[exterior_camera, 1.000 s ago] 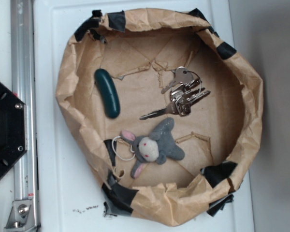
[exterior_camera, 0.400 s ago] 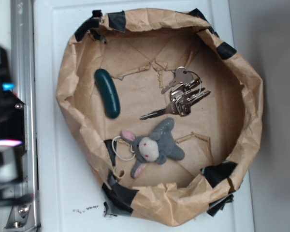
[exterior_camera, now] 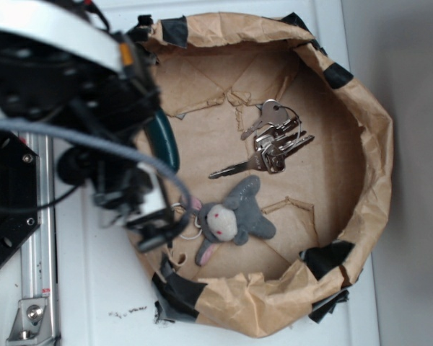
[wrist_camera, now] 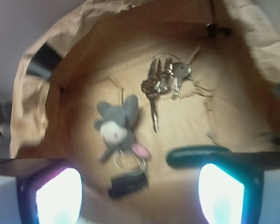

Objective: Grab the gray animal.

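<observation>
The gray animal [exterior_camera: 234, 216], a small plush with a whitish face and pink-lined ears, lies on the floor of the brown paper bowl [exterior_camera: 368, 144] near its front wall. A thin whitish cord loop sits at its head, by the ears. My gripper [exterior_camera: 159, 225] hangs over the bowl's left rim, just left of the toy and apart from it. In the wrist view the gray animal [wrist_camera: 116, 123] lies ahead of the gripper [wrist_camera: 140, 196]. Both fingers [wrist_camera: 58, 196] stand wide apart with nothing between them, so the gripper is open.
A bunch of silver keys [exterior_camera: 274, 140] lies right of the bowl's middle, also seen as keys [wrist_camera: 163, 81]. The dark green oblong object [exterior_camera: 164, 140] is half hidden under my arm. Black tape [exterior_camera: 180, 292] patches the rim. A metal rail [exterior_camera: 36, 288] runs along the left.
The arm has swung in from the left edge and now hangs over the bowl's left rim, covering part of the green object. The toy and the keys have not moved.
</observation>
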